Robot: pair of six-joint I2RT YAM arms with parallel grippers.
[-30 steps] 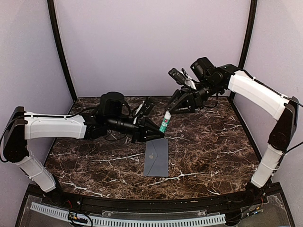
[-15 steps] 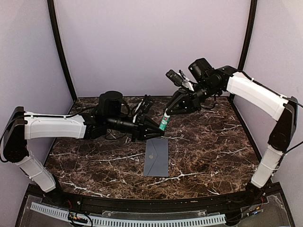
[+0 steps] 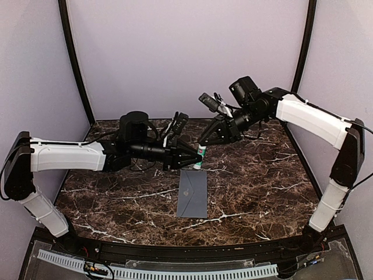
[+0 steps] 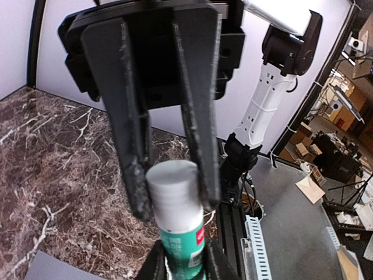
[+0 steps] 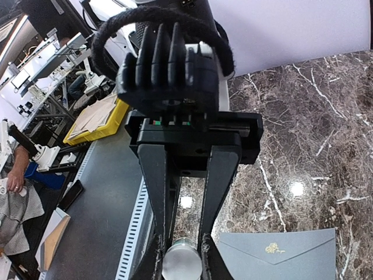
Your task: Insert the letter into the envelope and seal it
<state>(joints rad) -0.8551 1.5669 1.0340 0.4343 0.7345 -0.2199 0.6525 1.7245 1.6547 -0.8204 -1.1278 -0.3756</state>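
Observation:
The grey-blue envelope lies flat mid-table, flap side up, with a pale emblem on it. It also shows in the right wrist view, and one corner shows in the left wrist view. The letter is not in view. A glue stick with a green body and white cap hangs just above the envelope's far edge. My left gripper is shut on the green body. My right gripper is shut on the white cap from above.
The dark marble table has lilac walls on three sides. A black rail and a white slotted strip run along the near edge. Both arms meet over the table's middle, behind the envelope.
The right gripper has shifted slightly left. The right gripper has come lower and closer to the left one. The envelope has not moved.

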